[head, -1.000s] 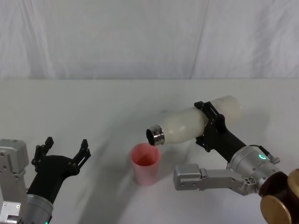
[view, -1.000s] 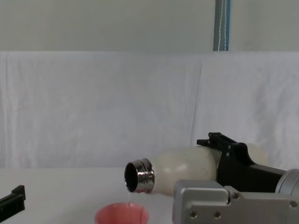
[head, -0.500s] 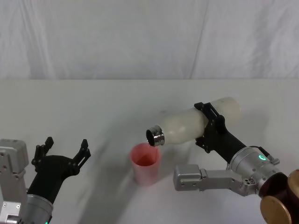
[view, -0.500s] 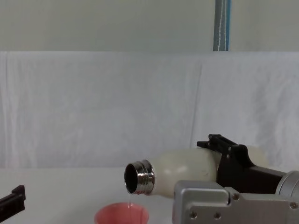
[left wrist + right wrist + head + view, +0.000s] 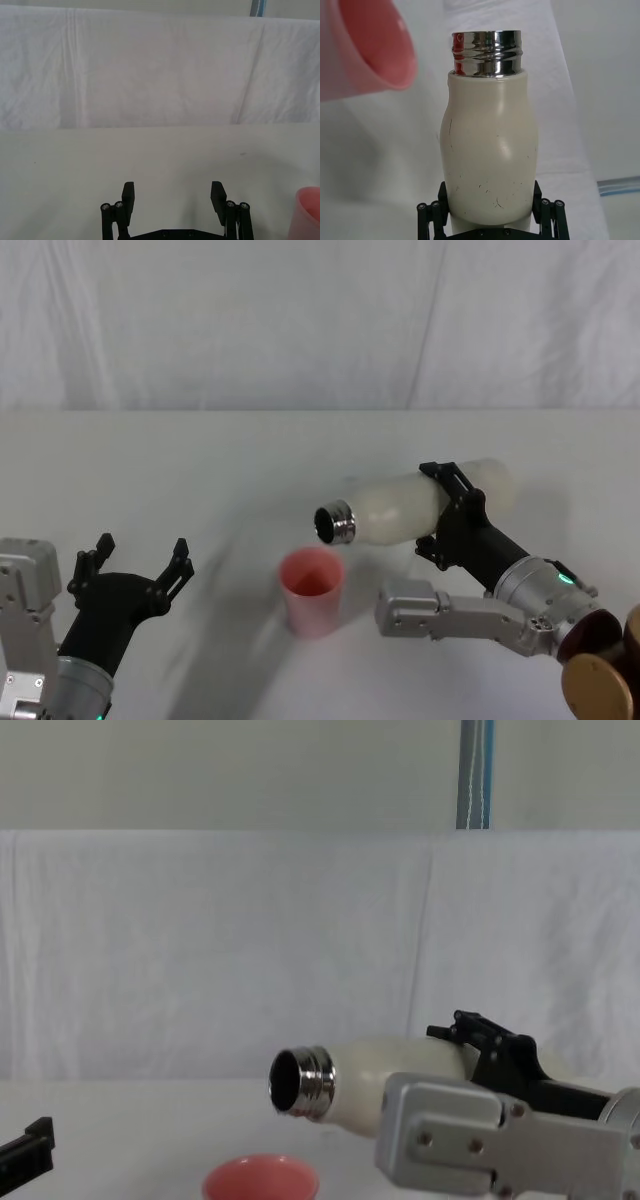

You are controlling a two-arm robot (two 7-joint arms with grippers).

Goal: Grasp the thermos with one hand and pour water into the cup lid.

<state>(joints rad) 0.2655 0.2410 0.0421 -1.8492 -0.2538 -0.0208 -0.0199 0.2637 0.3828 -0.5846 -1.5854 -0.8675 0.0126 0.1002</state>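
The cream-white thermos (image 5: pixel 400 505) lies nearly level in the air, its steel neck (image 5: pixel 335 523) pointing left, just above and behind the cup lid. My right gripper (image 5: pixel 447 512) is shut around the thermos body, which also appears in the right wrist view (image 5: pixel 490 150) and the chest view (image 5: pixel 400 1078). The salmon-pink cup lid (image 5: pixel 312 590) stands upright on the table below the neck, seen also as a rim (image 5: pixel 261 1178) in the chest view. My left gripper (image 5: pixel 140 552) rests open and empty at the near left, well apart from the cup lid (image 5: pixel 307 212).
The table top is smooth and white, and a white cloth hangs as a backdrop behind it. Bare table top stretches to the left of and behind the cup lid. My right forearm (image 5: pixel 470 615) lies low across the near right.
The thermos mouth has lifted from its downward pouring tilt to nearly level. The thin stream of water falling into the cup lid is gone. The left arm has not moved.
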